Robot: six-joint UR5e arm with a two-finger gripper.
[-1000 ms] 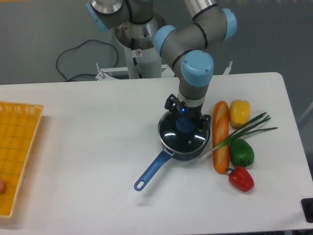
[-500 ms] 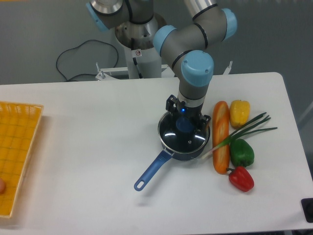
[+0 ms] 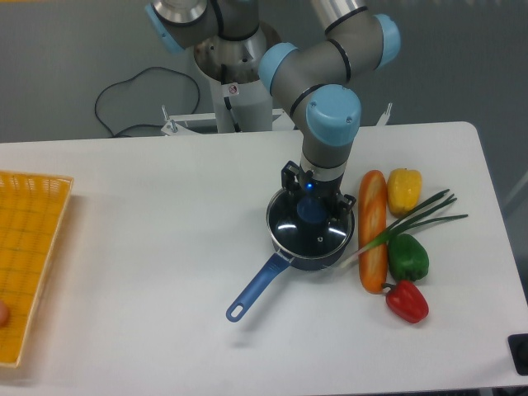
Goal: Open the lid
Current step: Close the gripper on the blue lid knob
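The lid (image 3: pixel 309 227), clear glass with a metal rim, rests closed on the dark blue saucepan (image 3: pixel 290 257) at the table's centre right. Its round blue knob (image 3: pixel 311 212) shows at the middle. My gripper (image 3: pixel 313 203) hangs straight down over the knob, a dark finger on either side of it. The fingers (image 3: pixel 288 183) stand a little wider than the knob and look open around it. The wrist hides the fingertips' contact with the knob.
Right of the pan lie a long orange baguette (image 3: pixel 373 229), a yellow pepper (image 3: pixel 404 189), green onions (image 3: pixel 417 216), a green pepper (image 3: pixel 408 256) and a red pepper (image 3: pixel 407 301). The pan's handle (image 3: pixel 254 289) points front-left. A yellow basket (image 3: pixel 29 256) sits at the left edge.
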